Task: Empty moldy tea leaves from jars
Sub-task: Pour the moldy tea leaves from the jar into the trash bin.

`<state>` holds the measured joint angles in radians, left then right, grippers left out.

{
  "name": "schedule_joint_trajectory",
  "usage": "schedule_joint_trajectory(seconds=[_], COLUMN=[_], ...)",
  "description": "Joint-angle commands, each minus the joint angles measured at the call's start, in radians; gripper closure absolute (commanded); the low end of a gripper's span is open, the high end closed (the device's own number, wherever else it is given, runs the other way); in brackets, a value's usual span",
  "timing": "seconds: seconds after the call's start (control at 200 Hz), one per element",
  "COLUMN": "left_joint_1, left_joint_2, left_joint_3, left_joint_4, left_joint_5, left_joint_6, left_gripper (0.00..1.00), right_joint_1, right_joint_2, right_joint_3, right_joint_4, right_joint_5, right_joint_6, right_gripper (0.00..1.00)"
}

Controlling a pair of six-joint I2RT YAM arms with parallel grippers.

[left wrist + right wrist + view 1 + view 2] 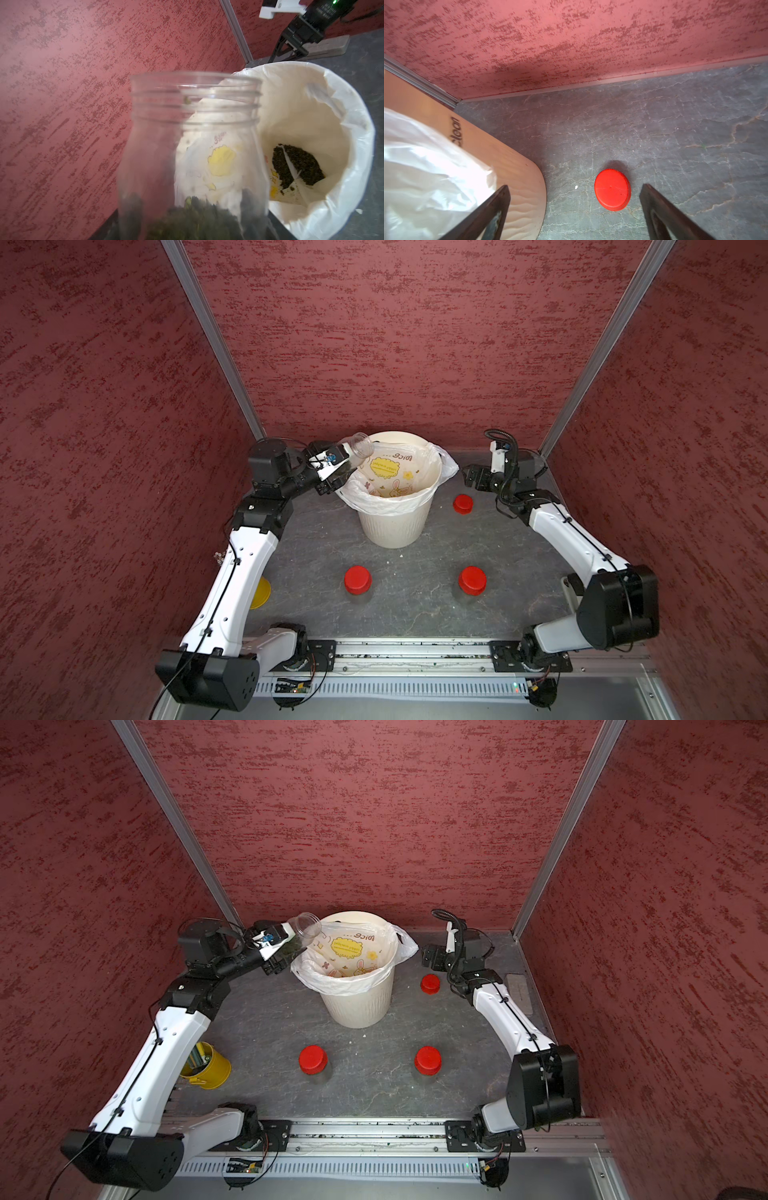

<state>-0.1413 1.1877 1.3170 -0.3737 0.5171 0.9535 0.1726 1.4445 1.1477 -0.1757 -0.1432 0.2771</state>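
Left gripper: clamped tight on a lidless clear plastic jar with a threaded neck, tilted, open mouth toward the rim of a cream ribbed plastic bin, dark green tea leaves clumped at the jar's base, a second heap of leaves lying in the bin's glossy white printed bag. Right gripper: dark fingers spread wide, holding nothing, above a flat round red lid loose on the grey veined tabletop just beside the bin. Nearer the arm bases, well apart: a second clear jar and a third clear jar, both upright under round red screw lids.
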Motion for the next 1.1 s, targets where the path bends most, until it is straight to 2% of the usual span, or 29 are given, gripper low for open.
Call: schedule_joint_trajectory(seconds=[0.0,0.18,0.361,0.506,0.651,0.761,1.092], left_joint_1=[-0.073,-0.110,-0.170,-0.212,-0.255,-0.274,-0.309], left_joint_2=[0.041,0.046,0.072,0.066,0.064,0.075,0.090], left_joint_3=[0.097,0.148,0.164,0.133,0.139,0.129,0.153], left_joint_4=[-0.117,-0.116,-0.171,-0.156,-0.163,-0.166,-0.178], left_joint_5=[-0.208,-0.280,-0.472,-0.565,-0.600,-0.662,-0.702], left_joint_6=[0.228,0.329,0.548,0.641,0.687,0.769,0.833], left_gripper=[0.35,0.35,0.35,0.35,0.35,0.35,0.35], right_joint_1=[-0.007,-0.007,-0.007,-0.008,-0.008,-0.008,-0.007], right_joint_2=[-0.038,-0.067,-0.087,-0.106,-0.124,-0.125,-0.122], right_joint_3=[0.022,0.014,0.009,0.007,-0.006,-0.009,-0.005], right_joint_4=[-0.013,-0.009,-0.003,-0.002,0.007,0.007,0.004], right_joint_5=[-0.018,-0.025,-0.041,-0.062,-0.064,-0.068,-0.076], right_joint_6=[-0.005,-0.005,0.001,0.008,0.010,0.006,-0.005], right_gripper=[0.01,0.01,0.01,0.01,0.01,0.01,0.01])
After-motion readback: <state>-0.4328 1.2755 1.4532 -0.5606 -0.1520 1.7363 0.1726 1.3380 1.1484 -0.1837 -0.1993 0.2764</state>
